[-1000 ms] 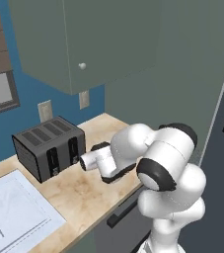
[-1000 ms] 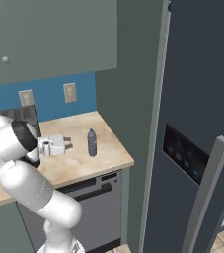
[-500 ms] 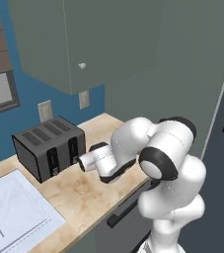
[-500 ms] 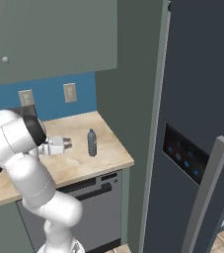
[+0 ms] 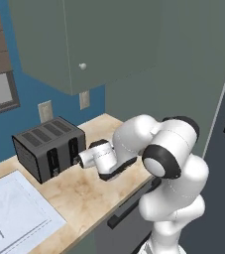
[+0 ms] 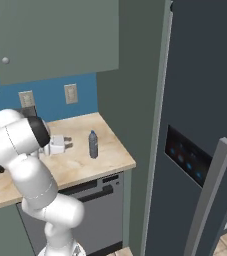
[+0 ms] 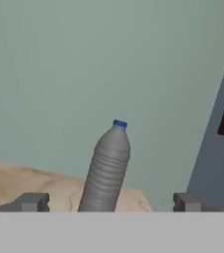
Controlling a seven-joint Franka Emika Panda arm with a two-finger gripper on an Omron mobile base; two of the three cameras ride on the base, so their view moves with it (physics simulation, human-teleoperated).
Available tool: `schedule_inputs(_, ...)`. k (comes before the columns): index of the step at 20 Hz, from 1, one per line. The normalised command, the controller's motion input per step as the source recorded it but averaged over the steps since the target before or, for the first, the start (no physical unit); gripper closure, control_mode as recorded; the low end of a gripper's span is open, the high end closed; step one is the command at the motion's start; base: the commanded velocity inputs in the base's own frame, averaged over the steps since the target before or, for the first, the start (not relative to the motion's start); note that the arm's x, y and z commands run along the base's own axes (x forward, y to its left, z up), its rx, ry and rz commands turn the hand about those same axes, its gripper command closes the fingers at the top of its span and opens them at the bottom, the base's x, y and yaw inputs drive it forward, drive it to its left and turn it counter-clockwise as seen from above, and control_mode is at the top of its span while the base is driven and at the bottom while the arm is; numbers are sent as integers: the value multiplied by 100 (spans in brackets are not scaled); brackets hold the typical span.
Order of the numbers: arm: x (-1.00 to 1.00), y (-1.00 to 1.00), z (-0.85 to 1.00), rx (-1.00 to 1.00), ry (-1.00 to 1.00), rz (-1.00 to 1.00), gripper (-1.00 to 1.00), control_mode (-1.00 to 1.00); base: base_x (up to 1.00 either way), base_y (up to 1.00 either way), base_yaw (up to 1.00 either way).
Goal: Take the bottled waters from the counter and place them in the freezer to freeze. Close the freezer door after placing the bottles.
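A: Pincer point(image 7: 108, 201)?
B: Fingers spread wide, nothing held, hovering level over the counter point(image 6: 110, 152).
A: Bottle?
B: 1 grey bottle point(image 6: 93, 144) upright on the counter near its right end, just ahead of the pincer, blue cap. Apart, not touching.
A: Freezer door point(image 6: 205, 150)?
B: Right of the counter, dispenser panel point(image 6: 187, 161) lit.

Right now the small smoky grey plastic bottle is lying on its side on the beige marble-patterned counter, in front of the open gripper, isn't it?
Not quite: the small smoky grey plastic bottle stands upright on the beige marble-patterned counter, in front of the open gripper. The right base view shows it.
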Motion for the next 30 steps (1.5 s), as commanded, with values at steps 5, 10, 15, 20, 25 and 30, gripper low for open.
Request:
schedule_inputs(5, 0, -16, -21, 1, 0, 0, -100, -100, 0, 0, 0)
schedule_inputs(10, 0, -14, -18, 0, 0, 0, -100, -100, 0, 0, 0)
schedule_inputs(15, 0, -4, -18, 0, -3, 0, -100, -100, 0, 0, 0)
schedule_inputs(20, 0, -8, -10, 1, -14, 0, -100, -100, 0, 0, 0)
schedule_inputs(25, 0, -6, -5, 11, -24, 0, -100, -100, 0, 0, 0)
schedule_inputs(30, 0, -3, -7, 15, -22, 0, -100, -100, 0, 0, 0)
